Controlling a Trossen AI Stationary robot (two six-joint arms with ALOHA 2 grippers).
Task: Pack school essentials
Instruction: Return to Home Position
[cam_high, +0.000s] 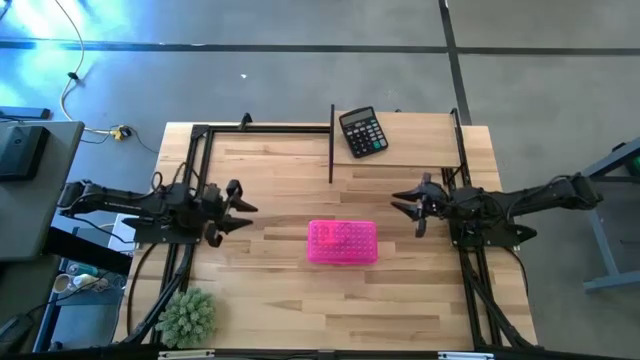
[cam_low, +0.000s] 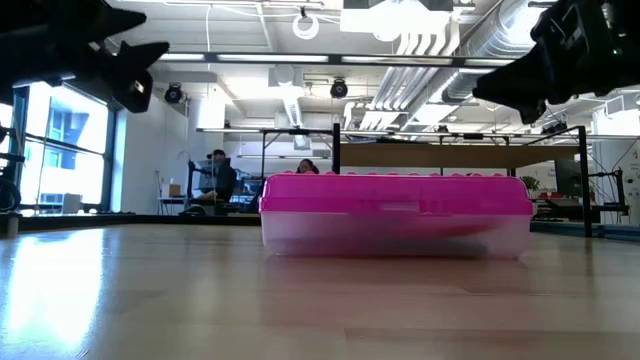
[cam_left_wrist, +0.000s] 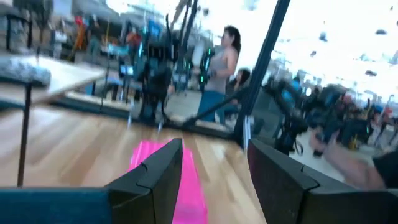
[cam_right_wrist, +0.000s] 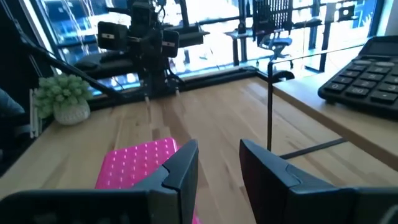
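Observation:
A pink-lidded case (cam_high: 343, 242) with a clear lower half (cam_low: 395, 235) lies shut on the middle of the wooden table. Of the school essentials, a calculator shows in view. My left gripper (cam_high: 245, 208) hovers near the table's left edge, open, with its fingers (cam_left_wrist: 155, 180) pointing level at the case and nothing between them. My right gripper (cam_high: 400, 203) hovers near the right edge, also pointing level at the case (cam_right_wrist: 134, 165). Its fingers (cam_right_wrist: 183, 168) stand a little apart with nothing between them.
A black calculator (cam_high: 362, 131) lies at the far edge, right of a thin black upright bar (cam_high: 331, 145). A fuzzy green plant ball (cam_high: 187, 316) sits at the near left corner. Bare wood surrounds the case. People stand in the room behind.

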